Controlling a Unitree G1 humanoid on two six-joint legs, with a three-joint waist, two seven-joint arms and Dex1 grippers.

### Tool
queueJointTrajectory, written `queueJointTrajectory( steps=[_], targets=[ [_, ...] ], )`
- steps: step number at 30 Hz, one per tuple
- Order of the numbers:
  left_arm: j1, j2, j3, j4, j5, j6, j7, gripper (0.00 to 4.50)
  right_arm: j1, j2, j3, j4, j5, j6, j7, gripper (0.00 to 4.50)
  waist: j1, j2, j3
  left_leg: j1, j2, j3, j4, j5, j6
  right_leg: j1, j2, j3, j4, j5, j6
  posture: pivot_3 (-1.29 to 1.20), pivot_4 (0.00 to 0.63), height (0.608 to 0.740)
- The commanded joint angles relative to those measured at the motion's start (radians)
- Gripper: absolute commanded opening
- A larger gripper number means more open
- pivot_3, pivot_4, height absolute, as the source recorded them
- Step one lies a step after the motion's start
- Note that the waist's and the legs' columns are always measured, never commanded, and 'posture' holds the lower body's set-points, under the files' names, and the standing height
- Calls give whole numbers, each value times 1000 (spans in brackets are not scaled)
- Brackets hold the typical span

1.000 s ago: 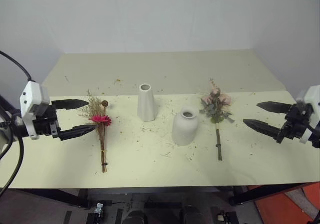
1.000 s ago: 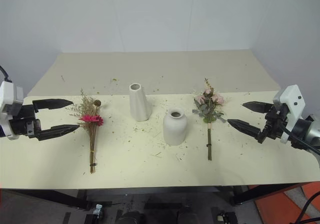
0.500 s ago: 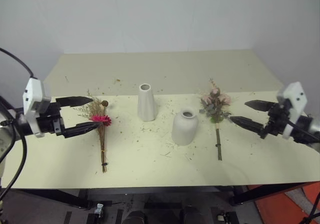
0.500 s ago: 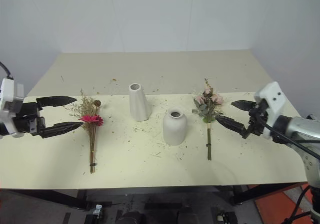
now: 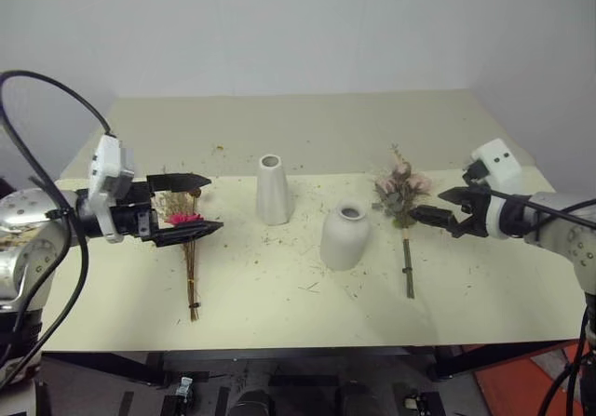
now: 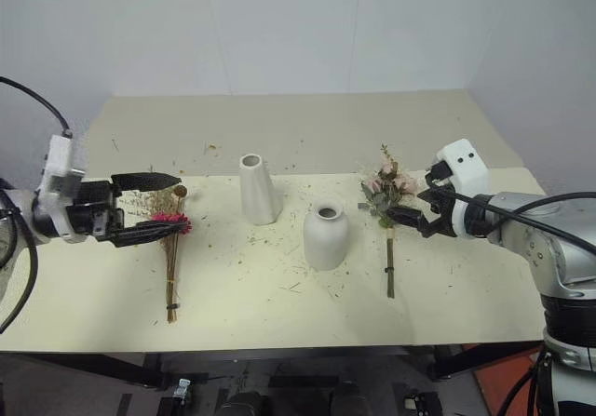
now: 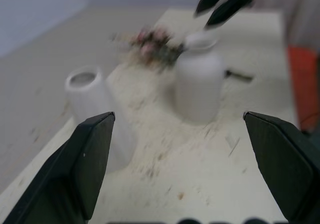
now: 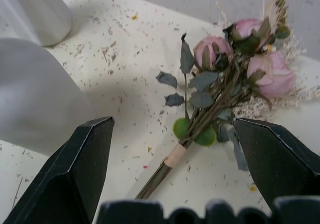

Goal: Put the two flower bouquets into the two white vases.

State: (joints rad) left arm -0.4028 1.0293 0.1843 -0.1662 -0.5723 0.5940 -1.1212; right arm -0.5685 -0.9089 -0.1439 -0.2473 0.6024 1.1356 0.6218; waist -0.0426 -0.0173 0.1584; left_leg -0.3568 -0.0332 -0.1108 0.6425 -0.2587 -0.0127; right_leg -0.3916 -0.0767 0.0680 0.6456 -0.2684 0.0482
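A thin bouquet (image 5: 190, 253) of dry grasses with a magenta flower lies on the left of the table. My left gripper (image 5: 214, 202) hovers open over its flower head, one finger on each side. The fuller rose bouquet (image 5: 402, 195) lies on the right, stem toward the front edge. Right beside its leaves, my right gripper (image 5: 426, 204) is open and empty, and the wrist view shows the stem wrap (image 8: 175, 155) between the fingers. In the middle stand the tall cone vase (image 5: 272, 191) and the shorter round vase (image 5: 345, 238), both upright with nothing in them.
Dry plant crumbs are scattered over the pale yellow table (image 5: 307, 137). Its back half is bare up to the white wall. The front edge (image 5: 279, 346) runs close below the stems. An orange object (image 5: 521, 388) lies on the floor at the right.
Both arms have swung inward. The left gripper moved right over the thin bouquet's head. The right gripper moved left to the rose bouquet and turned. Both stayed open.
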Motion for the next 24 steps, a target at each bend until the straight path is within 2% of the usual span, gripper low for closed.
queueJointTrajectory(
  steps=[1, 4, 5, 8, 13, 17, 24],
  targets=[
    [-46, 96, -82, -68, 126, 234, 179, 4476, -21, -8, -75, -46, 29, -100, 68, 4500, -1, 0, 1, 0, 0, 0, 0, 0, 0, 0, 0, 0, 0, 0, 0, 0, 150, 740],
    [-91, 146, -149, -110, 153, 390, 230, 4476, -20, -10, -89, -47, 39, -143, 112, 4500, -1, -1, 1, 1, 0, 0, 0, 0, 0, 0, 0, 0, 0, 0, 1, 0, 150, 740],
    [-131, 172, -216, -117, 188, 479, 255, 4476, -25, -14, -92, -40, 41, -169, 139, 4500, -1, -1, 2, 0, 0, 0, 0, 0, 1, 0, 0, 0, 0, 0, 1, 0, 150, 740],
    [-237, 180, -323, -99, 224, 696, 322, 4476, -28, -36, -86, -13, 45, -247, 240, 4500, -1, -2, 2, 0, -1, 0, 0, 0, 1, 1, 0, 0, 0, 0, 1, 0, 150, 740],
    [-318, 183, -391, -122, 171, 928, 320, 4476, -72, -54, -70, 51, 48, -330, 362, 4500, -5, -2, 3, 0, -1, 0, 0, 0, 1, 1, 0, 0, 0, -1, 1, 0, 150, 740],
    [-308, 165, -417, -101, 139, 1010, 332, 4476, -94, -64, -43, 91, 37, -388, 456, 4500, -6, -2, 3, 0, 0, 0, 0, -1, 1, 0, 1, 0, 1, -1, 1, 0, 150, 740],
    [-303, 77, -452, 11, 136, 1020, 397, 4476, -129, -69, 10, 141, 7, -492, 588, 4500, 0, -3, 3, 1, -1, 0, 0, -1, 1, 1, 0, 0, 1, -1, 1, 0, 150, 740]
  ],
)
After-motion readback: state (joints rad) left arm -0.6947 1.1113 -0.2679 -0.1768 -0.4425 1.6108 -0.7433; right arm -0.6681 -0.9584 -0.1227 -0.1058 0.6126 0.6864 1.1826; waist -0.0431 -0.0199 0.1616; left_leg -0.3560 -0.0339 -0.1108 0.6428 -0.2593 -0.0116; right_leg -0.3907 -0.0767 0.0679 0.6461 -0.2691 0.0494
